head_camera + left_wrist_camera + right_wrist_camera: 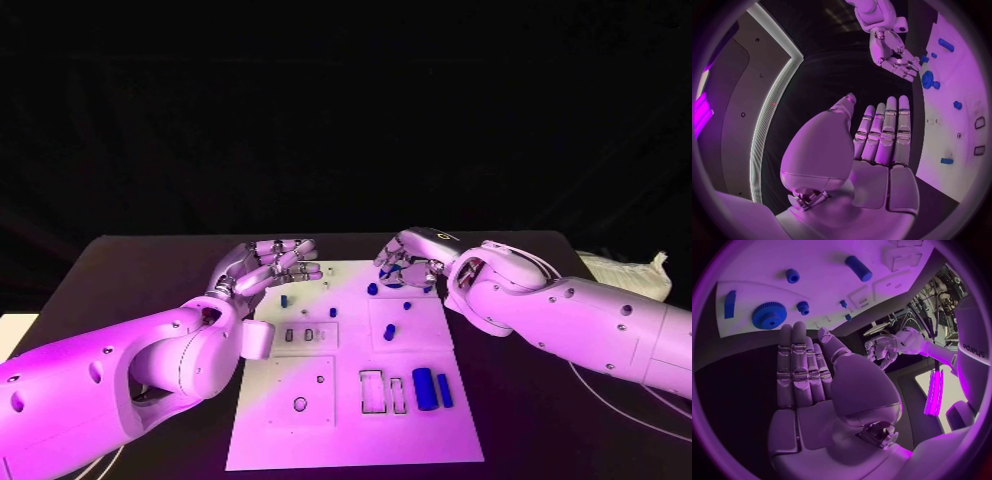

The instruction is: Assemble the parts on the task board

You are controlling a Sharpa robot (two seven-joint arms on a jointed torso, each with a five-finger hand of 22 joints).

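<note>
here, left hand (271, 264) empty, right hand (410, 256) empty, over task board (353, 420)

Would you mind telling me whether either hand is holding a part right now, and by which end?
Nothing is held: the left hand and right hand both have straight, empty fingers.

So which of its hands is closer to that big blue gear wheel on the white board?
Right. The right hand hovers beside the big blue gear wheel, fingers reaching toward it; the left hand is off the white board's opposite edge.
</note>
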